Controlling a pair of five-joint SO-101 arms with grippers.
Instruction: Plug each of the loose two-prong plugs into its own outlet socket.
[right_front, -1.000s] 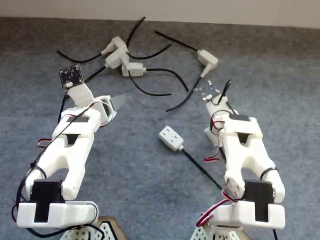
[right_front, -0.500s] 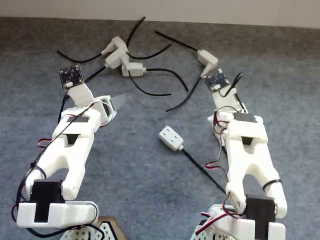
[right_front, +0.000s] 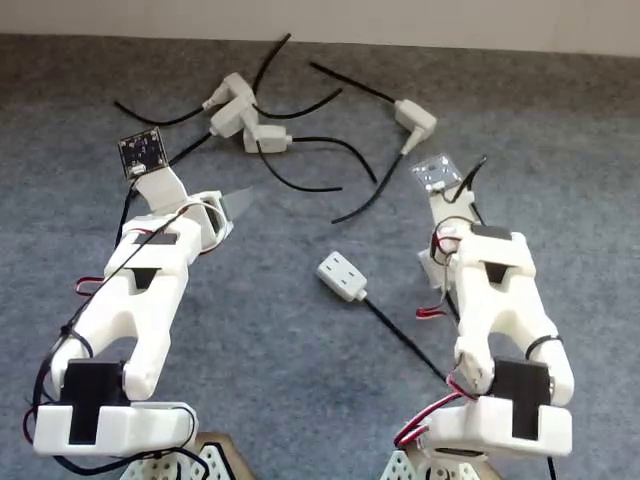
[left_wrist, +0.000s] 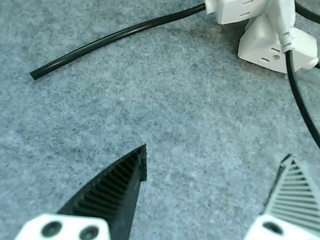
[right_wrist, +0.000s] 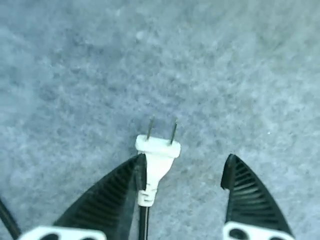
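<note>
Straddling the white plastic two-prong plug (right_wrist: 158, 150), your right gripper (right_wrist: 185, 160) gapes wide; the plug sits close by one finger, prongs pointing straight ahead.

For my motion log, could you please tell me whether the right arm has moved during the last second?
Yes. The right arm has shifted slightly to the right.
</note>
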